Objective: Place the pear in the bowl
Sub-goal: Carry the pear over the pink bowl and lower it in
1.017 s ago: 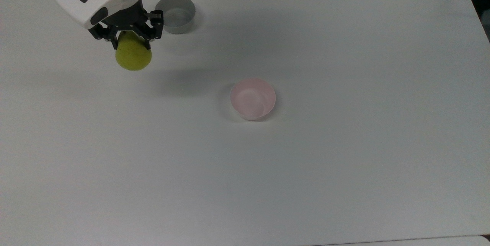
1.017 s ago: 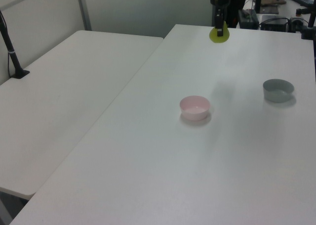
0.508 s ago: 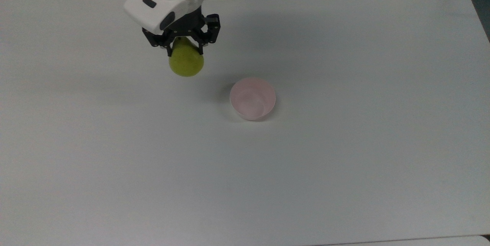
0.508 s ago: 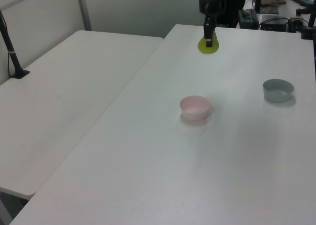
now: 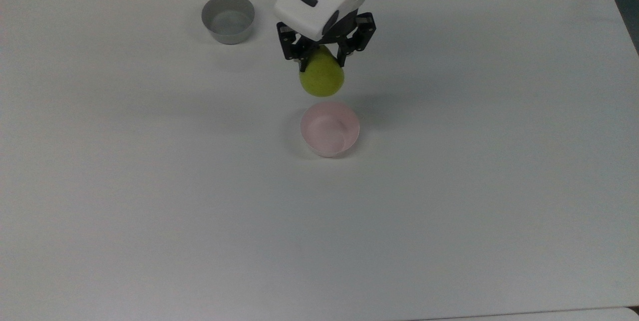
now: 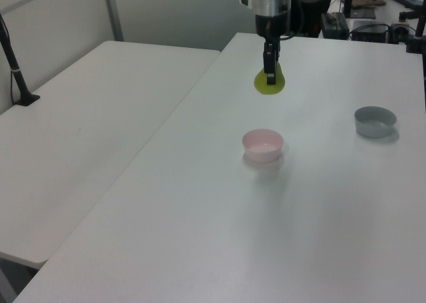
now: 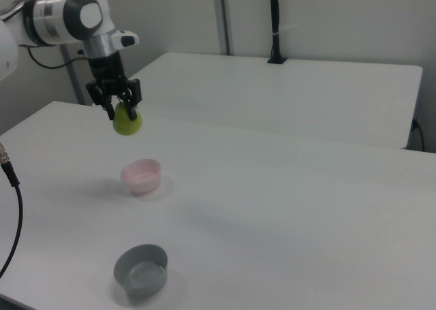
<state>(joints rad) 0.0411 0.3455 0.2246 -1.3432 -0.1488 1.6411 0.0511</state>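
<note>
The fingers are closed on the narrow upper part of the pear, which hangs below them with its rounded bottom downward, clear of the bench. No word here about a wider opening: the two black fingers sit tight against the fruit on either side, and the stem end shows between them.

Taking the pink bowl as the landmark: the bench carries it near the middle, and it stands upright with nothing in it. The arm's white wrist housing is above and beyond the pink bowl in the top view. The grey bowl stands well apart from the pink bowl, toward the top view's upper left. The pear hangs in the air near the pink bowl; in the top view it sits just beyond the far rim, and in the right view it is above and slightly to the right view's left of the pink bowl. In the left view the pear is likewise higher than the pink bowl.

The step in hand looks like the carry to the pink bowl. To do it well, the pear should be centred over the opening before it descends, lowered until its bottom is inside the rim, and only then released, since a drop from height could tip so light a bowl or let the round fruit bounce out.
</note>
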